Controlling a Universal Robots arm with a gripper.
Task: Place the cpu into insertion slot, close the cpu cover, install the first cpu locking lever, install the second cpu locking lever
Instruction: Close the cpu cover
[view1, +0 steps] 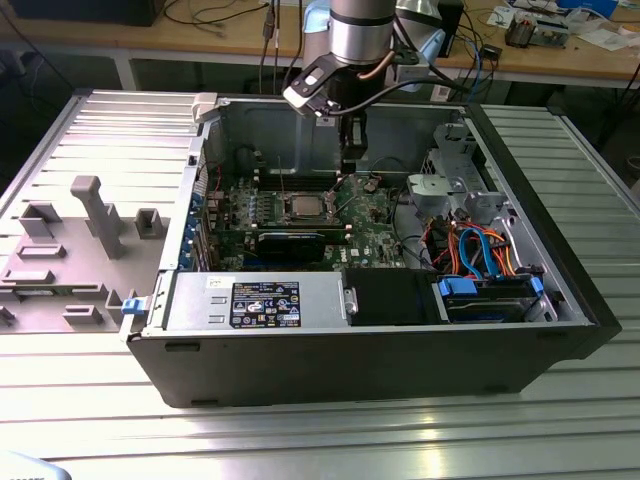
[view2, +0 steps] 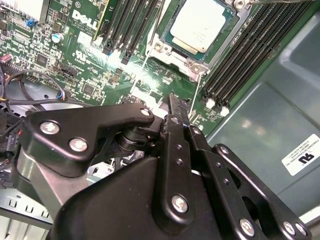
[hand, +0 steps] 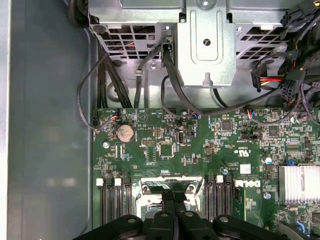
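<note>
Your end effector (view2: 175, 102) hangs over the board (view2: 90, 75) just beside the slot (view2: 186, 64), fingers pressed together with nothing between them. The cpu (view2: 200, 24) lies flat in the slot, its edges inside the silver rim. Memory slots (view2: 250, 55) crowd it on both sides. Your open room is past the board's edge, over the grey case (view2: 265, 110) panel. The case sits open-topped on the bench (view1: 330, 430).
</note>
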